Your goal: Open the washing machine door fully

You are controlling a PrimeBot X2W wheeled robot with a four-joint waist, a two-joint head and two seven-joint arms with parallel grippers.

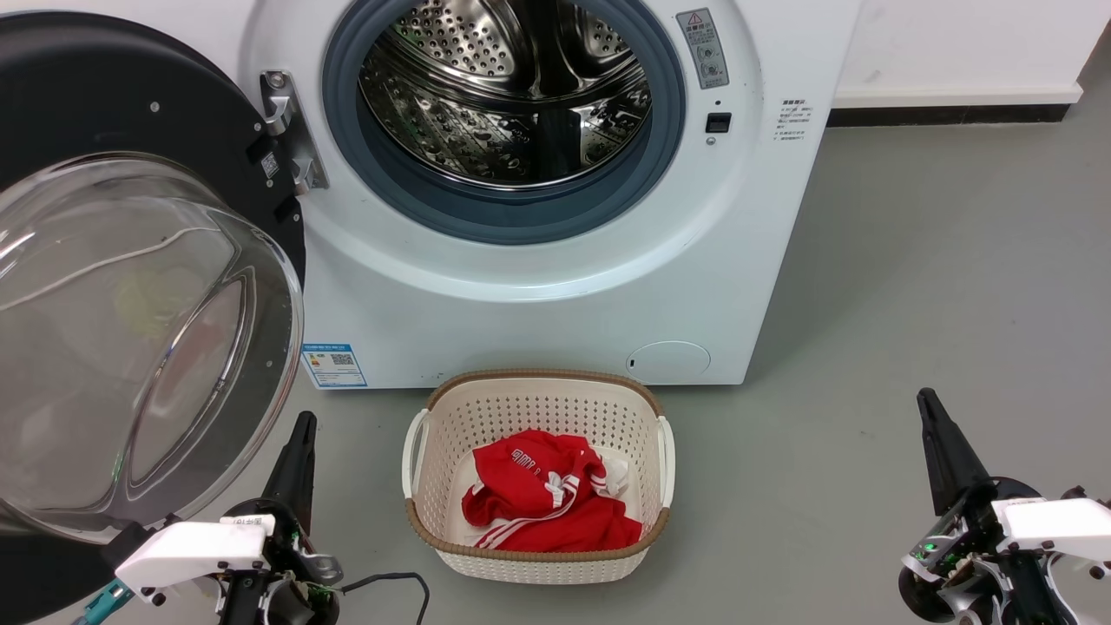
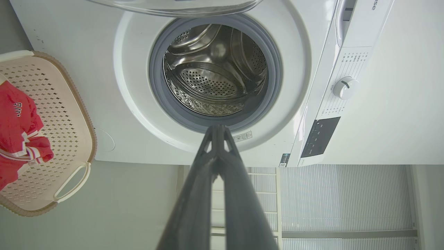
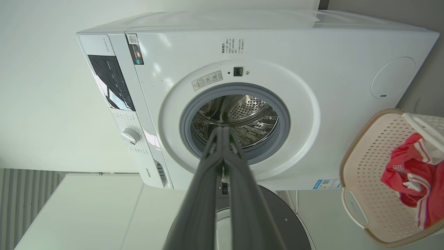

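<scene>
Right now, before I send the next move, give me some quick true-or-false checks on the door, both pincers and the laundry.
1. The washing machine door is swung clear of the drum, to the robot's left. True.
2. The left pincer grips the door's rim. False: its fingers are shut together on nothing, beside the door's lower edge.
3. The right pincer is shut and empty. True.
4. Red clothing lies inside the drum. False: the drum looks empty; the red garment is in the basket.
5. The basket stands on the floor before the machine. True.
</scene>
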